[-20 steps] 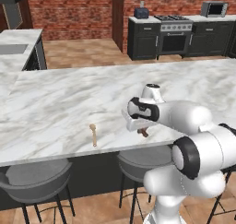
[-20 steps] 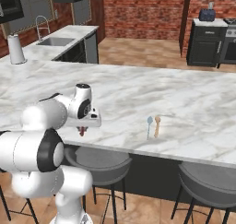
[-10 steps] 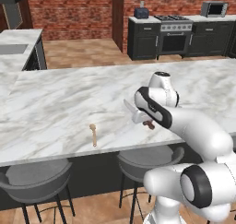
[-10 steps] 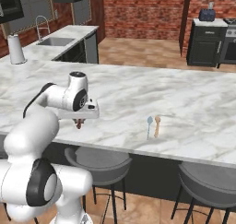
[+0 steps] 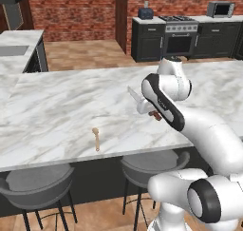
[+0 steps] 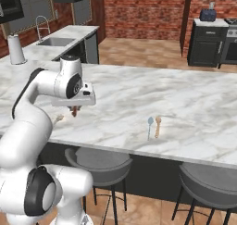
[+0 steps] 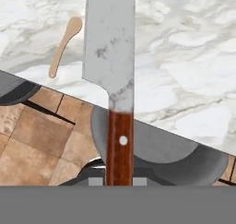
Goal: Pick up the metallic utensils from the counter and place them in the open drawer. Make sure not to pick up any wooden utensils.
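Knife with a pointed silver-grey blade and short reddish-brown handle (image 7: 113, 80) sat clamped by its handle in the pincer (image 7: 117, 181), whose jaws were nearly shut around the wood. In the hand view the blade ran straight away from the fingertips, over the edge of the white grey-veined marble surface (image 7: 184, 43). In the left base view the same knife (image 5: 140, 101) was lifted clear of the slab, blade angled up and to the left, handle end showing beneath the white hand. From the right base view the pincer (image 6: 74, 110) hung just above the near edge of the surface (image 6: 185, 99), only the reddish handle end visible below it.

Under the surface stood round grey stools (image 5: 147, 166). Further along the near edge lay a small light-tan wooden spoon (image 5: 96, 139), well apart from the pincer; in the right base view another (image 6: 158, 126) lay just beside a small blue-grey metal spoon (image 6: 149, 126). Beyond the surface were a tan tiled floor (image 5: 85, 54), black cabinets with a stove (image 5: 180, 35) and a red brick wall (image 5: 71, 11).
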